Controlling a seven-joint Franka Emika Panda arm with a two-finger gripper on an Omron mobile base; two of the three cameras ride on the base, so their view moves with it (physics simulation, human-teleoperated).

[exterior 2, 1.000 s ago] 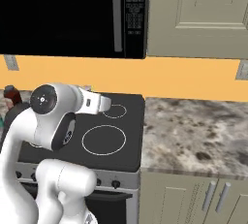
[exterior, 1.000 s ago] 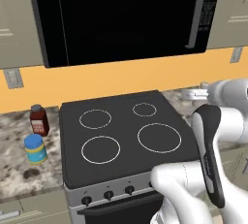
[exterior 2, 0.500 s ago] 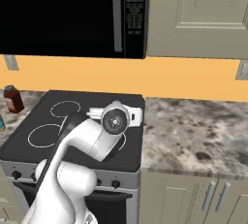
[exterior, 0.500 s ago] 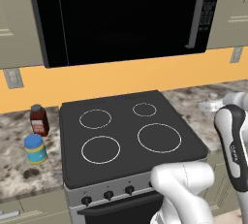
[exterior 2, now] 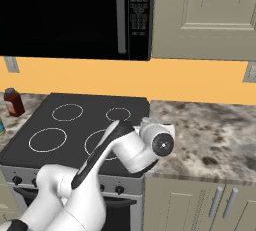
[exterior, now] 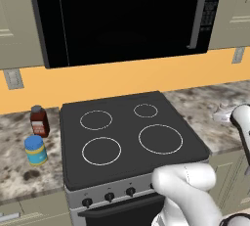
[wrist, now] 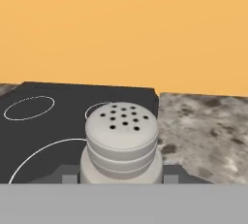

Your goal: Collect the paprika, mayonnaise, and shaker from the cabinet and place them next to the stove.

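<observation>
**Grey shaker held low on its body, cap facing the camera**

Grey and plain, the shaker (wrist: 121, 145) sits at the bottom centre of the hand view, its perforated cap uppermost and its wider body below. The tool (wrist: 121, 177) is closed on that lower body, with a dark fingertip showing at each side of it. In the right base view the wrist hangs at the centre of the frame, over the seam between the stove (exterior 2: 75, 125) and the speckled stone worktop (exterior 2: 210, 140); the shaker itself cannot be made out there.

It looks small, rigid and light, so a modest squeeze should do. Its smooth round wall could twist or slip between flat pads. The body is the place to hold: the stepped cap is narrower and may come loose.

At the left of the left base view, the paprika (exterior: 39, 121) and the mayonnaise (exterior: 35, 150) stand near each other on the worktop, beside the stove's left edge. By my reckoning, only the shaker remains to be set down.
</observation>
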